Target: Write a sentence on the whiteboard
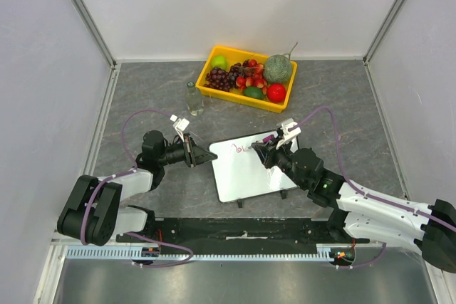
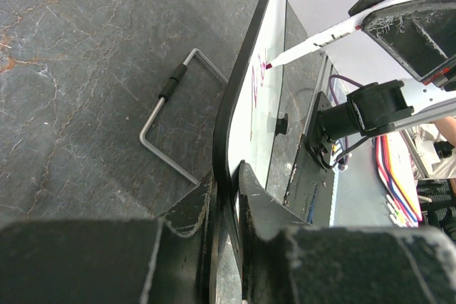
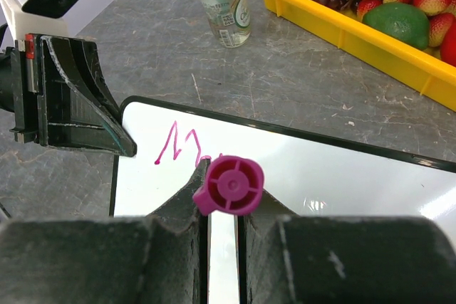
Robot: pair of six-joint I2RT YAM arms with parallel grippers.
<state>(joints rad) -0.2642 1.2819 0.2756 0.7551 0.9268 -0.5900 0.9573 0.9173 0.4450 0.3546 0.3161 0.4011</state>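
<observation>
Resting on the grey table, the one whiteboard lies between two pincers. The left pincer is clamped on the board's left rim, which sits between its fingers in the left wrist view. The right pincer hangs over the board's far edge, closed around a single magenta marker whose tip meets the white surface. The sentence is so far a few magenta strokes near the board's far left corner, too few to read as a word. One bent wire leg with a black sleeve lies on the table just beside the board's rim. Beyond the board's far edge stand one clear bottle and one yellow tray of fruit.
</observation>
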